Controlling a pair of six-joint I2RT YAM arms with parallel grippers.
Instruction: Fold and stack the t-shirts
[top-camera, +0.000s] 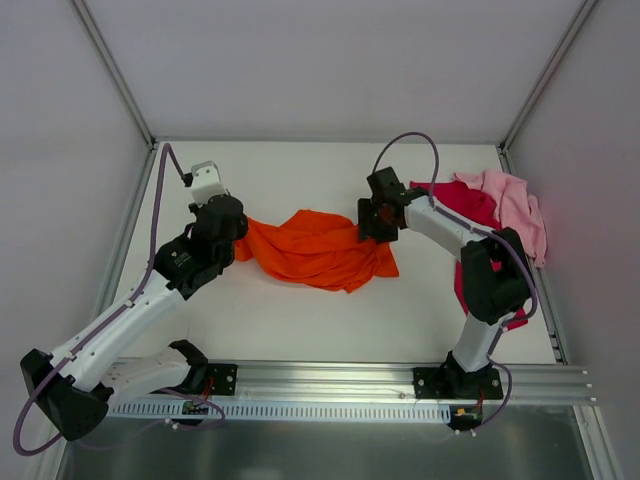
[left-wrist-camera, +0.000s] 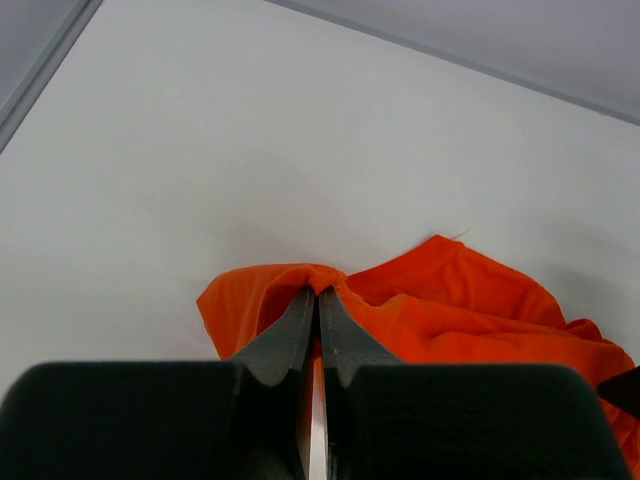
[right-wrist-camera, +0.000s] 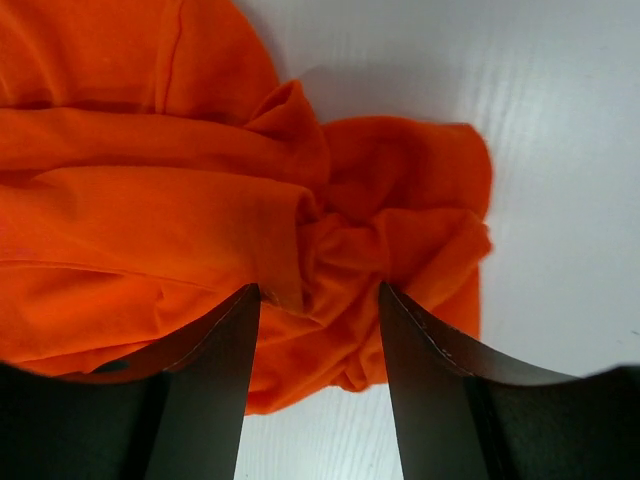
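The orange t-shirt (top-camera: 315, 250) lies crumpled in the middle of the table. My left gripper (top-camera: 232, 240) is shut on the shirt's left edge; in the left wrist view the gripper (left-wrist-camera: 318, 292) pinches a fold of the orange cloth (left-wrist-camera: 460, 300). My right gripper (top-camera: 375, 232) is open over the shirt's right end; in the right wrist view the gripper (right-wrist-camera: 318, 290) straddles a bunched fold of the orange cloth (right-wrist-camera: 150, 200). The magenta-red t-shirt (top-camera: 470, 205) and the light pink t-shirt (top-camera: 515, 210) lie piled at the back right, partly under my right arm.
Metal frame rails run along the table's left edge (top-camera: 128, 225) and right edge (top-camera: 535, 250). Grey walls close off the back and sides. The mounting rail (top-camera: 350, 385) lies at the near edge.
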